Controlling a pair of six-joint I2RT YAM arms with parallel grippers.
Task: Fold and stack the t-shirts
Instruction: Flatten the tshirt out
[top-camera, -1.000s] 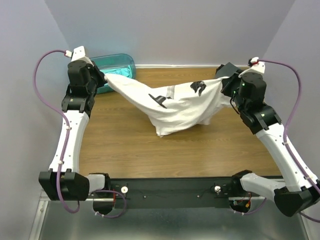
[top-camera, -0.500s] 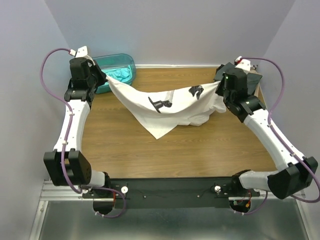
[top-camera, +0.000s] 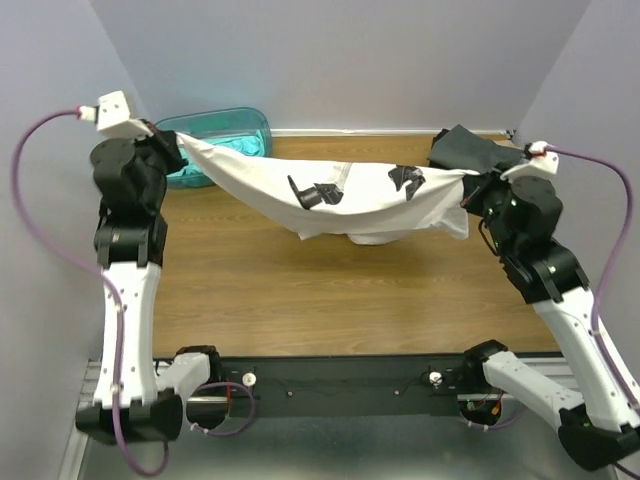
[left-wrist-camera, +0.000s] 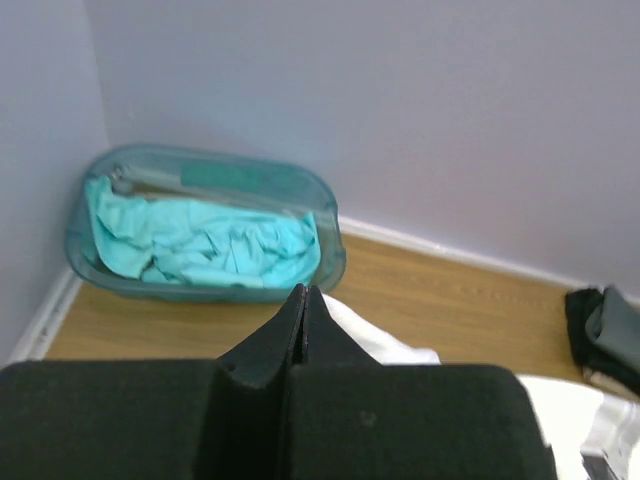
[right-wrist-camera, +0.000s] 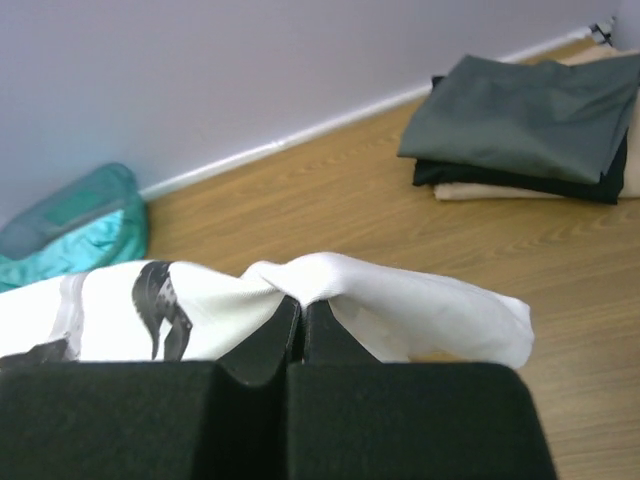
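The white t-shirt (top-camera: 350, 200) with black print marks hangs stretched in the air between both grippers, sagging in the middle above the wooden table (top-camera: 300, 290). My left gripper (top-camera: 180, 140) is shut on its left corner near the tub; the jaws (left-wrist-camera: 303, 292) are pressed together, with white cloth (left-wrist-camera: 380, 345) showing just beside them. At the other end my right gripper (top-camera: 468, 178) is shut on the right corner, and the cloth (right-wrist-camera: 400, 295) bunches over its closed tips (right-wrist-camera: 302, 303). A teal t-shirt (left-wrist-camera: 200, 245) lies crumpled in the tub. Dark folded t-shirts (right-wrist-camera: 530, 115) are stacked at the back right.
The translucent teal tub (top-camera: 220, 122) stands in the back left corner against the wall. The folded stack (top-camera: 465, 148) sits in the back right corner, close behind my right gripper. A pale folded cloth (right-wrist-camera: 625, 170) lies under the dark ones.
My left arm has lifted, and both arms have pulled apart. The white t-shirt, which drooped to a point near the table, is now stretched wider and hangs higher.
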